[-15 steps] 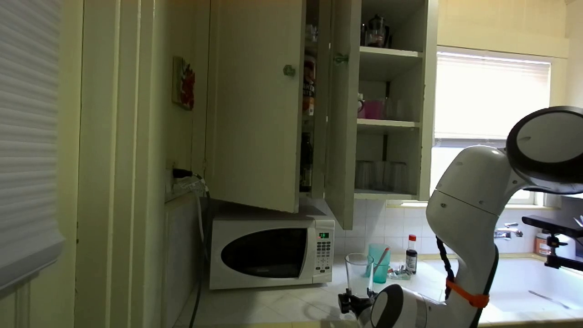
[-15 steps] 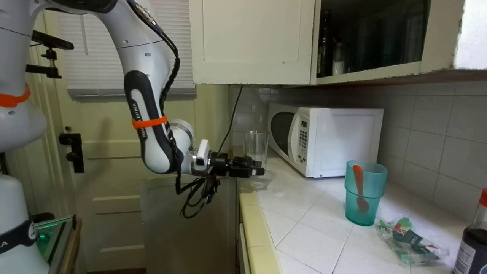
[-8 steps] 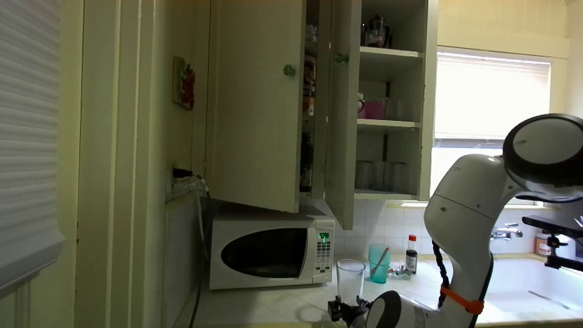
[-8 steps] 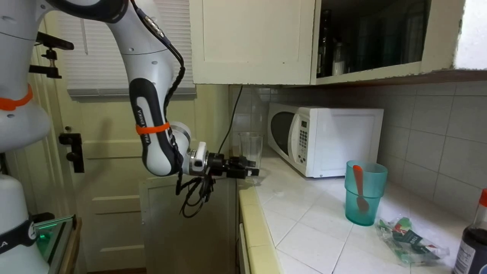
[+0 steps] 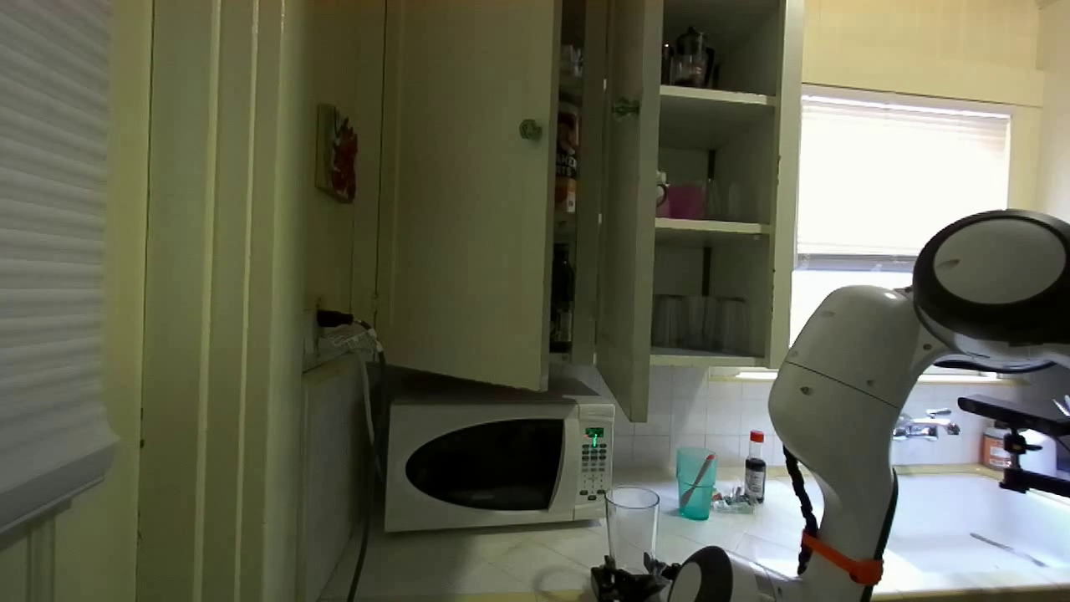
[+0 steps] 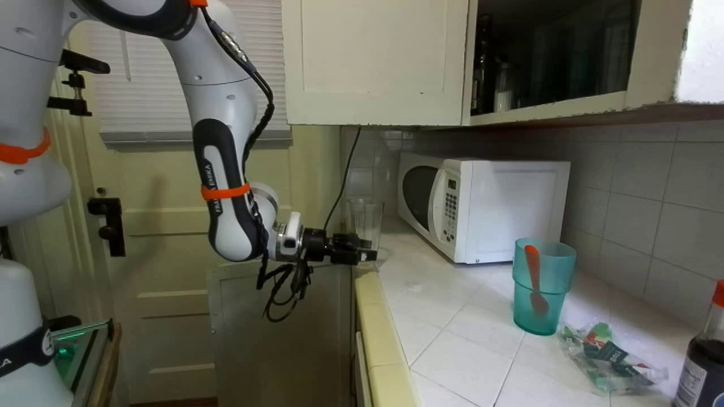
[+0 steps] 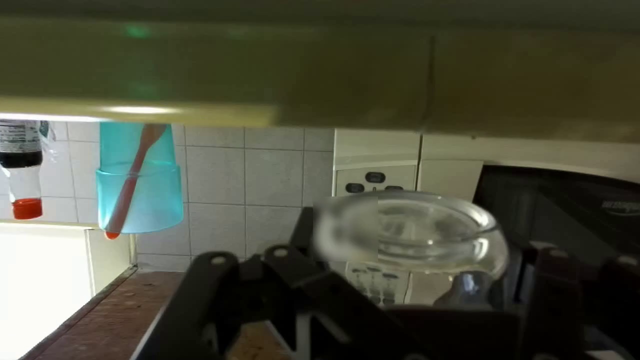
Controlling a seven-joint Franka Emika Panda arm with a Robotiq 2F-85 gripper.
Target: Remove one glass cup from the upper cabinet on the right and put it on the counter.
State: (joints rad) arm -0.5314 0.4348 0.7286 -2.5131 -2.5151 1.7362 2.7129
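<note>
The clear glass cup (image 5: 632,522) stands upright in my gripper (image 5: 633,577), whose fingers are shut around its lower part. The cup (image 6: 366,217) and gripper (image 6: 367,250) also show by the counter's front edge in an exterior view. In the upside-down wrist view the cup's thick base (image 7: 425,235) sits between the dark fingers (image 7: 415,265), apart from the counter's yellow edge (image 7: 225,75). The pale counter (image 6: 452,345) runs below the microwave. The upper cabinet (image 5: 782,251) is open, with several glasses (image 5: 698,322) on its lowest shelf.
A white microwave (image 5: 493,468) stands behind the cup. A teal tumbler (image 6: 543,288) with a red spoon, a plastic packet (image 6: 608,359) and a red-capped bottle (image 5: 755,468) stand on the counter. An open cabinet door (image 5: 627,251) hangs above. The sink (image 5: 970,518) is at the right.
The gripper and the held cup have moved down and left in an exterior view, and left toward the counter's front edge in an exterior view. The grip on the cup looks unchanged.
</note>
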